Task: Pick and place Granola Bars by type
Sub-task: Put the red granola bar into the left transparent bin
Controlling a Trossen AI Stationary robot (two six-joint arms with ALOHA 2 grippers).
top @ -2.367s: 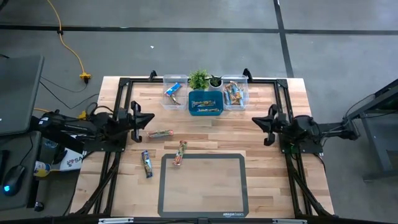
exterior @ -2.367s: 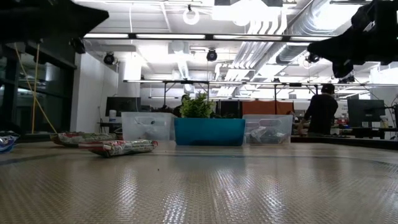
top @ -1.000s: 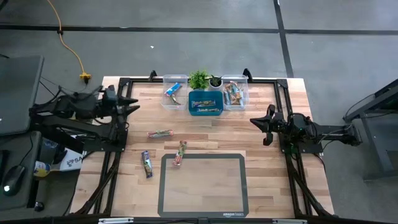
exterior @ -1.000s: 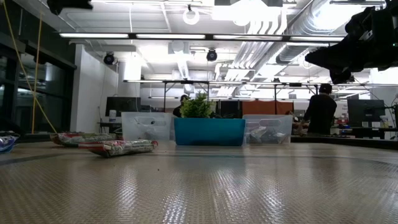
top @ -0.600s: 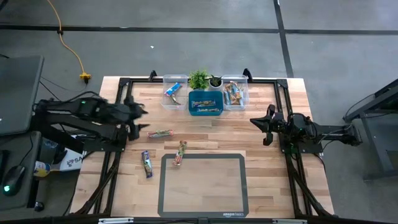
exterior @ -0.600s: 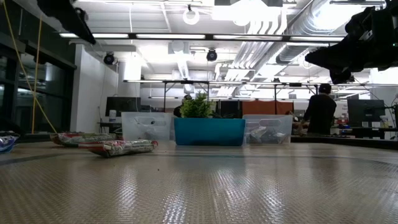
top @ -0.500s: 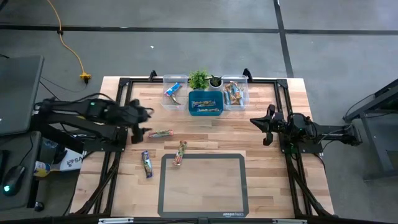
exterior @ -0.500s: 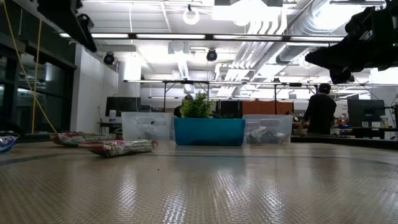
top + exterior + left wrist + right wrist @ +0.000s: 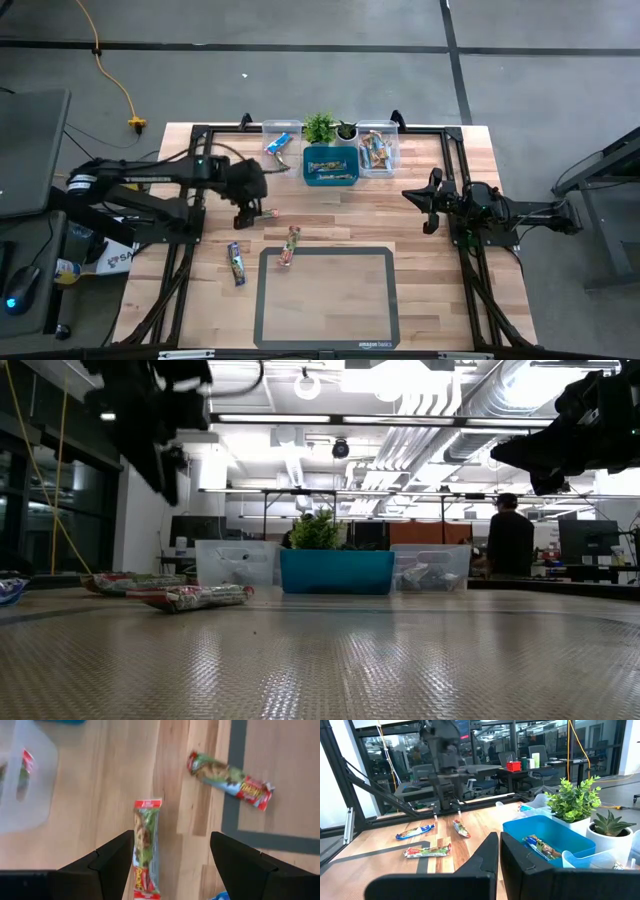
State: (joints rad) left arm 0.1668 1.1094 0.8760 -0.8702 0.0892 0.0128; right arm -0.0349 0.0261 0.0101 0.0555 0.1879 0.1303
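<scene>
Left hand (image 9: 258, 208) has swung in from the worktop (image 9: 430, 290) edge – fingers now spread wide over the red-green bar (image 9: 145, 844), so pick is imminent; right hand (image 9: 425, 198) closed, parked.

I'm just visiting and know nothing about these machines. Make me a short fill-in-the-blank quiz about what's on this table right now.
1. The left tool hovers with its fingers ____ above a bar lying loose on the wood.
2. The number of loose bars on the table, outside the bins, is ____.
3. The middle bin, between two clear ones, is coloured ____.
4. The right tool waits at the table's right side with its fingers ____.

Missing words: open; three; blue; shut
</scene>
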